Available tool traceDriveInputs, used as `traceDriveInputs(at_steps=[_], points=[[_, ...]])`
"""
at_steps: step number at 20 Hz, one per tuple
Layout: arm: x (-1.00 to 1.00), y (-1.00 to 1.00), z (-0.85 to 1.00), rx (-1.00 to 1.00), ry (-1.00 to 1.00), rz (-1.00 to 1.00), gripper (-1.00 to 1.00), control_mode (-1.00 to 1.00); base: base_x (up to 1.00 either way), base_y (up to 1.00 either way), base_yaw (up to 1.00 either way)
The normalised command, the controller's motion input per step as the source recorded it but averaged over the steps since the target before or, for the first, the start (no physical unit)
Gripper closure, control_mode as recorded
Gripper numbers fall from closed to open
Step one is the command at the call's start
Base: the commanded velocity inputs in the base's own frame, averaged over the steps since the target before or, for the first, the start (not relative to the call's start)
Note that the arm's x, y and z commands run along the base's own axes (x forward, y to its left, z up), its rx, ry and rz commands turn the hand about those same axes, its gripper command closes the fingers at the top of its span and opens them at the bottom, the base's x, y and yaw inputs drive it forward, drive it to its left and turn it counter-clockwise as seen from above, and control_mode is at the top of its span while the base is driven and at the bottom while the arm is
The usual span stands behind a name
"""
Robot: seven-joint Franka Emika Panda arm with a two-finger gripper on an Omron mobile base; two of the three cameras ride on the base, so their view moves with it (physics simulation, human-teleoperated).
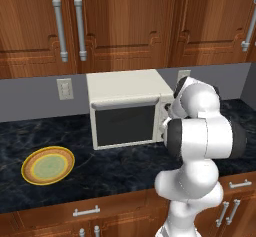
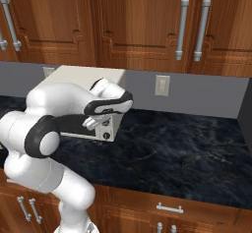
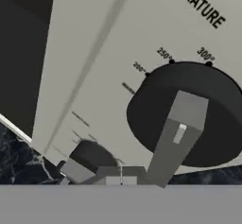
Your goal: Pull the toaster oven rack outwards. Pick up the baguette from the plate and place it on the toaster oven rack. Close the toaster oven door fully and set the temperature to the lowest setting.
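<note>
- Desk [image 1: 125, 173]: dark marbled top, running wall to wall.
- Wall [image 2: 206, 97]: grey strip between desk and upper cabinets.
- Outlet [image 1: 65, 88]: pale plate on wall, left of centre in left base view; second outlet [image 2: 162, 85] pale too, mid-wall in right base view.
- Upper cabinets [image 1: 130, 21]: reddish wood doors with panel trim, above wall strip.
- Handles [image 1: 69, 27]: grey vertical bars, paired on upper doors.
- Lower cabinets [image 2: 142, 215]: same wood, under desk edge, with grey pulls [image 2: 170, 208].
</note>
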Motion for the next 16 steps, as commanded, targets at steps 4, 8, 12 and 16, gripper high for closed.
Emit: traceDriveInputs(at_steps=[4,8,12,16], points=[[0.68,-0.23,0.58,-0.45,0.0,0.43,1.0,-1.0,0.0,0.0,0.0],[0.68,-0.31,0.84,-0.36,-0.06,0.44,1.0,-1.0,0.0,0.0,0.0],[0.63,-0.41,1.0,-0.19,-0.1,0.43,1.0,-1.0,0.0,0.0,0.0],[0.53,-0.31,1.0,-0.11,-0.17,0.41,1.0,-1.0,0.0,0.0,0.0]])
